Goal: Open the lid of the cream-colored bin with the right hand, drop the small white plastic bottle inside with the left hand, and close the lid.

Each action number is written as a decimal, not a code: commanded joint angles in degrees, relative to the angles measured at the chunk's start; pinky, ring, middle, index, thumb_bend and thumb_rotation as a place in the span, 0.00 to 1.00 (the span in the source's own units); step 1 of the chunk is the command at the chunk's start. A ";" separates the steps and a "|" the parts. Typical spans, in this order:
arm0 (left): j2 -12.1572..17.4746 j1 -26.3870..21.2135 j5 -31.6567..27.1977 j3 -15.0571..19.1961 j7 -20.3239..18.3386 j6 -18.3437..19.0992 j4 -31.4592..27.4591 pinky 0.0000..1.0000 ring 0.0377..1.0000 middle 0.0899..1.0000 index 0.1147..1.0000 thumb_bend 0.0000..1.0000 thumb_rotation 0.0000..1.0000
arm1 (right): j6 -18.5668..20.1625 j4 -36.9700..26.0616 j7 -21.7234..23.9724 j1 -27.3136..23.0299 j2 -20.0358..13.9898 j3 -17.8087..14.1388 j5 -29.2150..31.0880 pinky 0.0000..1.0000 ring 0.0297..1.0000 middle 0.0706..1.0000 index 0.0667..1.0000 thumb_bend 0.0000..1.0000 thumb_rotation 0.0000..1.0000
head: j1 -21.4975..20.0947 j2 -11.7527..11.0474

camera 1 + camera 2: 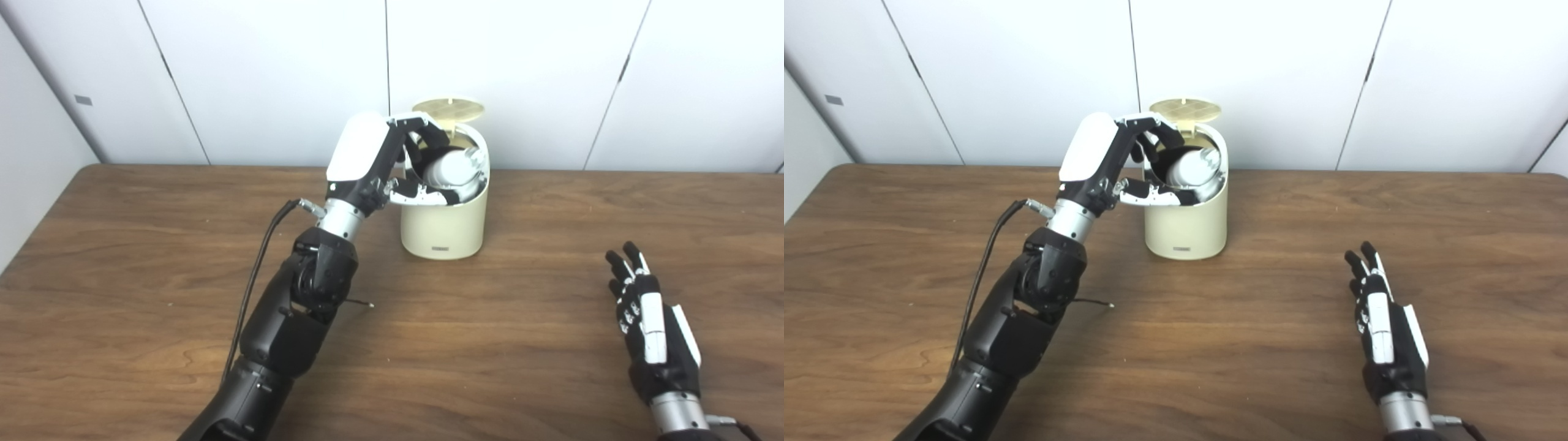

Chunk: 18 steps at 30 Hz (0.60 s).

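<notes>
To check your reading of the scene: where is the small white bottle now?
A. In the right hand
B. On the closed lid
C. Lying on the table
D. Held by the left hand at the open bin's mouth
D: the left hand grips the bottle at the mouth of the bin, whose lid stands open.

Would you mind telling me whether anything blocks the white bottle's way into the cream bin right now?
Nothing visible does. The lid stands raised behind the opening, and the left hand holds the small white bottle at the mouth of the cream bin. The right hand rests open on the table, well clear.
</notes>
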 commanded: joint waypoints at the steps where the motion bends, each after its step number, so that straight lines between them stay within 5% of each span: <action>1: 0.44 -2.43 -0.36 0.35 0.05 -0.29 -2.31 0.38 0.43 0.53 0.50 1.00 0.15 | 1.99 0.27 0.73 -0.30 0.01 0.07 0.84 1.00 1.00 0.95 1.00 0.62 1.00 | 0.00 0.11; 12: 0.38 -1.80 -1.52 1.60 1.15 -2.34 -2.84 0.37 0.40 0.49 0.46 1.00 0.13 | 1.34 0.86 0.77 -0.06 -0.13 -0.25 1.37 1.00 1.00 0.95 1.00 0.60 1.00 | 0.09 0.31; 18: -0.52 1.82 -6.77 5.22 -0.62 0.22 -10.82 0.34 0.39 0.46 0.45 0.96 0.05 | 1.81 0.30 0.76 0.38 -0.07 -0.28 1.80 1.00 1.00 0.95 1.00 0.60 1.00 | -0.01 0.57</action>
